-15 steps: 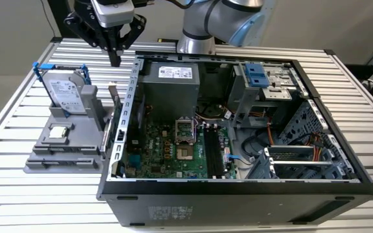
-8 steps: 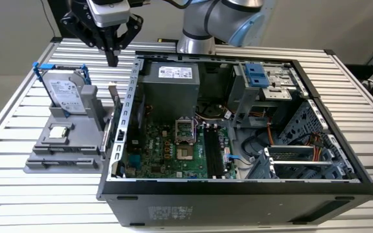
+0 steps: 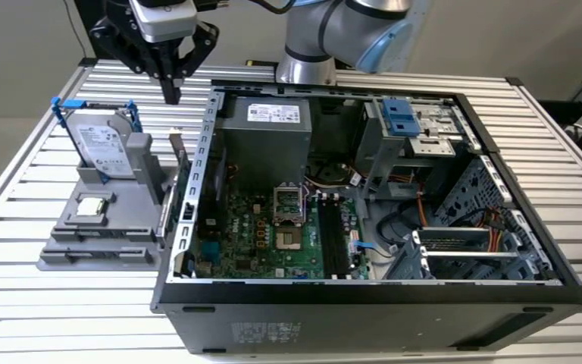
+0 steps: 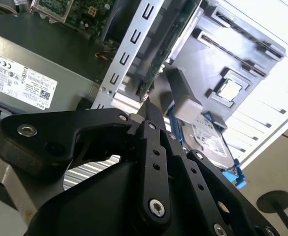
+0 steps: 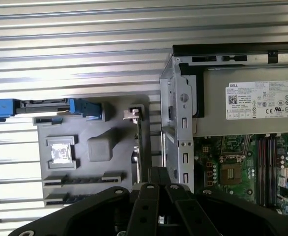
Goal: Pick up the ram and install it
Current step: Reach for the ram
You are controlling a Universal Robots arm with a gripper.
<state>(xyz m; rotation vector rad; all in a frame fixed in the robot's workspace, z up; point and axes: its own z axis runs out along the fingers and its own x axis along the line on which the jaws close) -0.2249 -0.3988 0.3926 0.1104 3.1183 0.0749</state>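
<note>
Hovering over the grey holder [image 3: 99,231], your claw [image 3: 173,94] has its fingers pressed together with nothing pinched between them, tips pointing down. You can see an expansion card below it, standing on edge in the holder's slot just beside the open computer case [image 3: 372,297]; in the first wrist view the card [image 5: 138,142] shows edge-on. The hard drive [image 3: 101,144] and processor chip [image 3: 91,205] share the holder on the slatted worktop [image 3: 28,303].
</note>
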